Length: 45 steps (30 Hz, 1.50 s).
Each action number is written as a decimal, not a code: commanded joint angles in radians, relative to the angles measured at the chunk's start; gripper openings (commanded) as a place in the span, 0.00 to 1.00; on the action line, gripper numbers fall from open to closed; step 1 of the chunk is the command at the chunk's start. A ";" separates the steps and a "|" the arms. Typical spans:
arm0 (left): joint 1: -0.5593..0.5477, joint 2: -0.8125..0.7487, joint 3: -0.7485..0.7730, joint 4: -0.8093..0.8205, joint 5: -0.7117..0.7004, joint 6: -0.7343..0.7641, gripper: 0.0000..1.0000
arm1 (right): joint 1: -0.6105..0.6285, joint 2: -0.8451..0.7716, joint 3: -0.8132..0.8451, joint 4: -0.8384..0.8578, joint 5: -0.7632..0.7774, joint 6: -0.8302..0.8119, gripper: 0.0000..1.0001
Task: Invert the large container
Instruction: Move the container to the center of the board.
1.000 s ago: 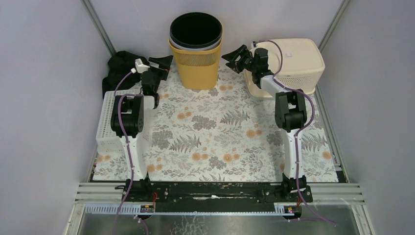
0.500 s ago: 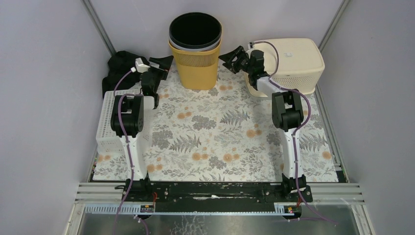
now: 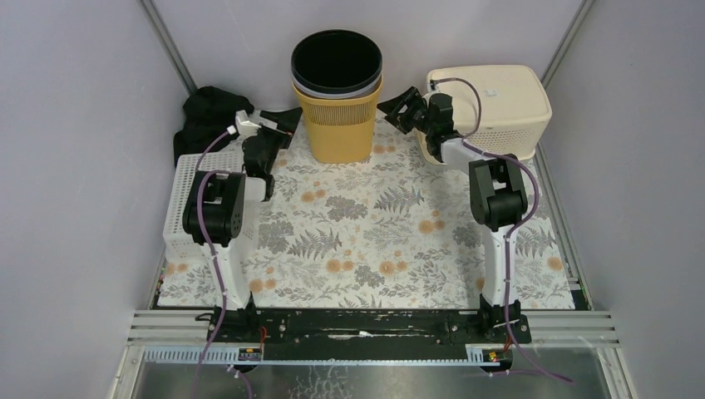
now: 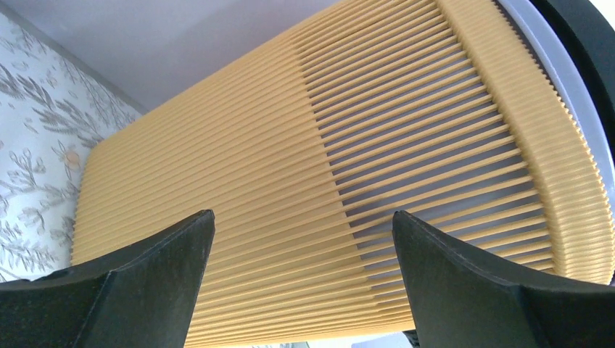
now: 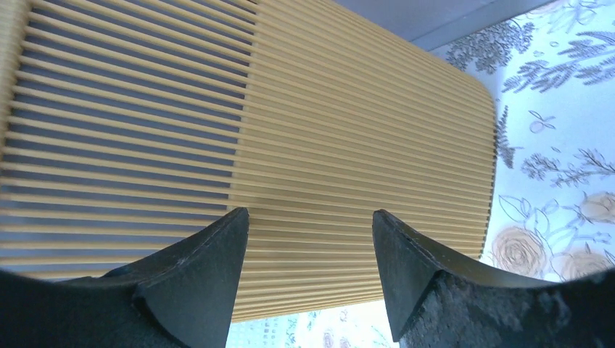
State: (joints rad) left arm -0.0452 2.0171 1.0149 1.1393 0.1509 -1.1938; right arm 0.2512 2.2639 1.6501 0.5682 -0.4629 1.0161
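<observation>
A tall yellow slatted plastic bin (image 3: 337, 125) stands upright, mouth up, at the back centre of the tabletop (image 3: 366, 241), which is covered in a floral print. A grey liner (image 3: 309, 86) and a round black inner bin (image 3: 337, 60) sit nested inside it, their rims showing above the yellow edge.

The left end effector (image 4: 303, 217) is spread wide and faces the bin's left wall. In its wrist view the black fingers (image 4: 145, 283) frame the yellow slats with nothing between them. The right end effector (image 5: 310, 214) faces the bin's right wall near the rim. It is partly spread, narrower than the left, and its fingers (image 5: 188, 283) also frame bare slats. Whether either one touches the wall cannot be told from these views.

A white lattice basket (image 3: 184, 208) lies at the left edge beside the left arm, and a black cloth (image 3: 206, 108) lies bunched behind it. A cream perforated basket (image 3: 503, 100) sits bottom up at the back right, just behind the right arm's wrist.
</observation>
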 commanded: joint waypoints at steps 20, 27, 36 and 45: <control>-0.235 -0.420 -0.411 -0.080 0.220 0.131 1.00 | 0.135 -0.587 -0.607 -0.105 -0.124 -0.227 0.71; -0.238 -0.665 -0.262 -0.895 0.045 0.315 1.00 | 0.133 -0.784 -0.586 -0.559 0.055 -0.435 0.73; -0.210 -0.813 -0.032 -1.354 -0.110 0.426 1.00 | 0.128 -0.872 -0.376 -0.979 0.295 -0.604 0.79; -0.203 -0.849 0.200 -1.488 -0.087 0.510 1.00 | 0.112 -0.960 -0.250 -1.165 0.418 -0.670 0.75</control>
State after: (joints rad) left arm -0.2481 1.1675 1.0897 -0.2741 0.0368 -0.7547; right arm 0.3698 1.3735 1.3411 -0.5171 -0.1131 0.3889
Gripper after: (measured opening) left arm 1.001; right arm 0.780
